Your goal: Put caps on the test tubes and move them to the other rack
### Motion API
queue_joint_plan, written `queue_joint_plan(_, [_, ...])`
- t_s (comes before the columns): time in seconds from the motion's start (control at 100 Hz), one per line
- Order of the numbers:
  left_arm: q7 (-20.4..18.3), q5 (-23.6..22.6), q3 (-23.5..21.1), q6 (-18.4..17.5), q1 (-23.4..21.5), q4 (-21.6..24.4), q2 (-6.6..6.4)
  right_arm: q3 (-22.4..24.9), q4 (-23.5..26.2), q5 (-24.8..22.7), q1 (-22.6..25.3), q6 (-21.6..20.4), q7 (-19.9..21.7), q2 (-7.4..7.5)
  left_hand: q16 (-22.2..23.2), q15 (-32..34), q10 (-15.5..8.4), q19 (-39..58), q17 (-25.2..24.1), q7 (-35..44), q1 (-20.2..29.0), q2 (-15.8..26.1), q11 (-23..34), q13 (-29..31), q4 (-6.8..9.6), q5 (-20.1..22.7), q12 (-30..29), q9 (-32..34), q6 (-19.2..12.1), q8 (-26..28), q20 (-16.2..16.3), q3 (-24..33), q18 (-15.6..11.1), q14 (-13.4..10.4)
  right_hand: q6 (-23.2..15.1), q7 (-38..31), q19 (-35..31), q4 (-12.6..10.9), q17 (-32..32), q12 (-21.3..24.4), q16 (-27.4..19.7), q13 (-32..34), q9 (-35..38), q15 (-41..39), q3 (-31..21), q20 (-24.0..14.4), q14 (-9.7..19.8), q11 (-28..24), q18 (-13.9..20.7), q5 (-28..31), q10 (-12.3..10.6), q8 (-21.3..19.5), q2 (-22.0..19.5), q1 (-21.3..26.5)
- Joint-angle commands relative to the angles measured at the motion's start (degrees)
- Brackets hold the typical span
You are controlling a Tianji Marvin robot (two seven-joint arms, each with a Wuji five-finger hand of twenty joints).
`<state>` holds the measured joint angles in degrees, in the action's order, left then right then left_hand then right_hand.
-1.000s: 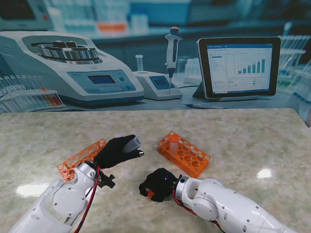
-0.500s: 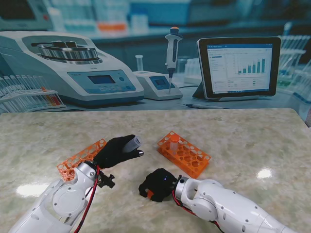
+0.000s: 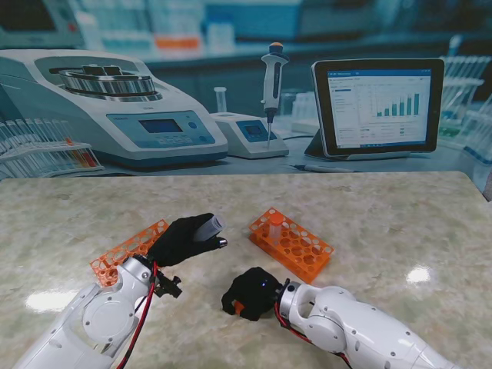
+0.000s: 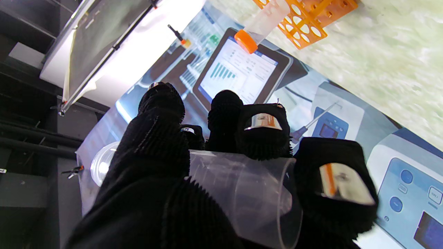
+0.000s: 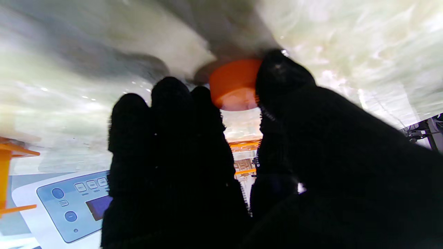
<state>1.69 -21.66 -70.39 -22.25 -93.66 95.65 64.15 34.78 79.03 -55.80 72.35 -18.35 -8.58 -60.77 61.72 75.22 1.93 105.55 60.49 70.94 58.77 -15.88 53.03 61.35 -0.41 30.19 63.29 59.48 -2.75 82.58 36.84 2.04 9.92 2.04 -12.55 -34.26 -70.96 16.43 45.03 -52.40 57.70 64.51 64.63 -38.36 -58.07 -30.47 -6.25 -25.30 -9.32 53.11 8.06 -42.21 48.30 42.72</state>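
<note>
- An uncapped clear tube (image 3: 209, 226) is held by the left hand (image 3: 183, 238), lifted off the desk (image 3: 384, 215), fingers (image 4: 162, 138) wrapped round its body.
- In the stand view the tube's long axis is seen tilted, open mouth pointing up and to the right, toward the right-hand rack (image 3: 290, 244).
- In the left wrist view the open rim (image 4: 289, 207) sticks out past the fingers, so the mouth is free for a cap.
- The orange cap (image 5: 235, 84) is pinched between thumb and fingertips of the right hand (image 3: 250, 292), which sits low at the desk, nearer to me and to the right of the tube.
- Whether the cap is already lifted or resting on the desk cannot be told.
- Key relation: the cap lies nearer to me than the tube mouth and to its right, with the two hands near but apart; judged, the cap must be raised and brought left to meet the mouth along the tube's axis.
- The right-hand rack already carries one capped tube (image 3: 276, 224) at its far left corner; the other holes look empty.
- The left rack (image 3: 127, 250) lies partly hidden behind the left hand and wrist.
- Open desk is seen between the hands; the right-hand rack's near edge is close to the right hand, a likely snag when lifting.
</note>
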Motion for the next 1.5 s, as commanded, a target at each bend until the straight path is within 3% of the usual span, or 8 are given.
queue_joint_plan(0.0, [0.0,0.0,0.0,0.1,-0.2,0.1,0.1,-0.2,-0.8,-0.3,1.4,0.0,0.6,0.52,0.2,4.6,-1.2,11.8,2.2,3.3,1.0,3.6,1.1,3.6,0.74,0.4,0.4,1.6,-2.6,1.8,-0.1,1.0,-9.3,-2.5,-0.5,-4.8,-2.1,-4.5,1.1,2.9,-0.5,3.3,6.2,-2.4,-13.0,0.7,3.1,-3.4,0.7,5.7,-9.8,-1.4,-3.3,12.2])
queue_joint_plan(0.7, [0.0,0.1,-0.2,0.0,-0.2,0.0,0.09,1.5,0.9,0.1,2.2,-0.5,1.4,0.41,0.1,4.5,-1.2,11.7,2.2,3.3,1.0,3.5,1.1,3.7,0.74,0.4,0.4,1.6,-2.6,1.8,-0.1,1.0,-9.2,-2.5,-0.9,-4.4,-2.5,-4.2,0.3,3.3,-0.7,2.4,5.2,-1.8,-12.9,2.5,3.1,-3.0,1.2,5.1,-9.9,-1.3,-3.7,11.8])
queue_joint_plan(0.79, [0.0,0.1,-0.3,-0.1,-0.2,0.0,0.1,1.0,0.8,0.5,1.7,-0.7,2.8,0.58,0.1,4.5,-1.2,11.7,2.2,3.3,1.0,3.6,1.1,3.7,0.72,0.4,0.4,1.6,-2.6,1.8,-0.1,0.9,-9.2,-2.5,-0.2,-2.6,-2.0,-4.9,-0.6,3.7,-1.0,0.7,3.3,-0.6,-10.0,1.2,3.0,-1.5,2.6,2.9,-9.5,-0.6,-3.7,11.5])
queue_joint_plan(0.84, [0.0,0.0,-0.3,0.0,-0.2,0.0,0.11,0.7,0.7,0.8,1.4,-0.9,3.6,0.69,0.1,4.5,-1.2,11.7,2.2,3.3,1.0,3.6,1.1,3.7,0.73,0.4,0.4,1.6,-2.6,1.8,-0.1,1.0,-9.2,-2.5,0.4,-1.6,1.4,-6.0,-0.3,3.9,-1.1,-0.1,2.4,0.6,-7.2,-6.8,2.9,-0.1,3.5,1.2,-9.1,1.5,-4.2,10.7])
queue_joint_plan(0.91, [0.0,0.0,-0.2,0.0,-0.2,0.0,0.1,0.3,0.6,1.1,1.0,-1.1,4.5,0.81,0.1,4.5,-1.2,11.7,2.2,3.3,1.0,3.6,1.1,3.7,0.72,0.4,0.4,1.5,-2.6,1.8,-0.1,1.0,-9.2,-2.5,0.4,-0.5,1.7,-5.6,-1.2,4.1,-1.0,-1.1,1.2,1.0,-5.2,-7.9,2.8,0.6,3.6,-0.6,-8.9,3.5,-3.4,9.3])
queue_joint_plan(0.93, [0.0,0.0,-0.2,0.0,-0.2,0.0,0.1,0.1,0.6,1.2,0.9,-1.1,4.7,0.84,0.1,4.5,-1.2,11.7,2.2,3.3,1.0,3.6,1.0,3.7,0.73,0.4,0.4,1.5,-2.6,1.8,-0.1,1.0,-9.2,-2.5,0.6,-1.7,2.0,-5.5,-1.7,4.0,-0.6,-1.6,0.6,1.4,-3.9,-8.5,2.9,1.1,3.7,-2.4,-8.8,6.9,-3.0,8.6])
queue_joint_plan(1.18, [0.0,0.0,-0.3,0.0,-0.2,-0.1,0.1,-1.7,0.2,1.0,-0.6,-1.1,6.8,1.3,0.1,4.4,-1.2,11.7,2.2,3.3,1.0,3.5,1.0,3.7,0.7,0.4,0.3,1.5,-2.6,1.8,-0.1,0.9,-9.2,-2.5,1.8,0.3,1.7,-3.9,-3.8,4.1,-0.3,-3.2,-1.7,2.7,4.3,-9.2,4.6,2.4,4.0,-7.0,-8.7,11.9,-1.3,3.7])
queue_joint_plan(1.49, [0.1,-0.1,-0.4,-0.1,-0.2,-0.1,0.12,-3.6,0.0,0.2,-2.0,0.1,8.1,1.7,0.1,4.3,-1.2,11.7,2.2,3.3,1.0,3.5,1.0,3.7,0.7,0.4,0.3,1.5,-2.6,1.8,-0.1,0.9,-9.2,-2.4,5.0,5.0,2.5,-6.8,-5.0,8.0,-5.4,-4.7,-4.7,4.0,9.1,-8.9,5.7,3.5,4.3,-7.7,-8.2,11.2,-4.0,-1.7])
